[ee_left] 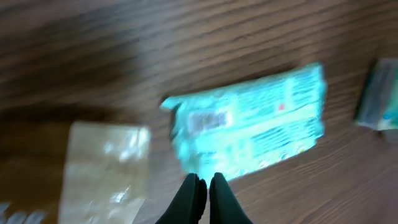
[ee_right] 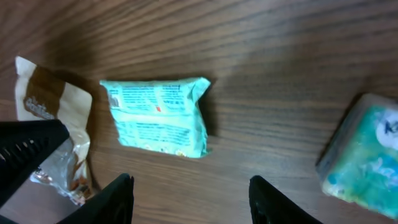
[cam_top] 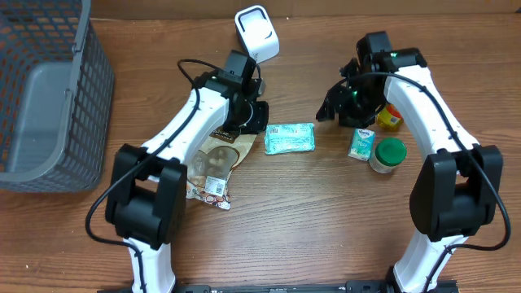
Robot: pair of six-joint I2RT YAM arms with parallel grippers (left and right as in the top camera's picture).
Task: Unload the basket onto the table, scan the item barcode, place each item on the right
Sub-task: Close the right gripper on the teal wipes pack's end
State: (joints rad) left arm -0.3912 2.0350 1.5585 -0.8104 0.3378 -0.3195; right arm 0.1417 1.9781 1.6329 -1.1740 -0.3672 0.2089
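Left tool (ee_left: 207, 182) clenched shut, tips at teal packet (ee_left: 249, 121) edge; right tool (ee_right: 193, 199) released (empty), pkt at its 11 o'clock.

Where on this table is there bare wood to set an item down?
Bare: the wide front stretch of table between the two arm bases, below the teal packet; also the strip between the grey basket and the left arm. Crowded: around the jar and small carton beside the right arm.
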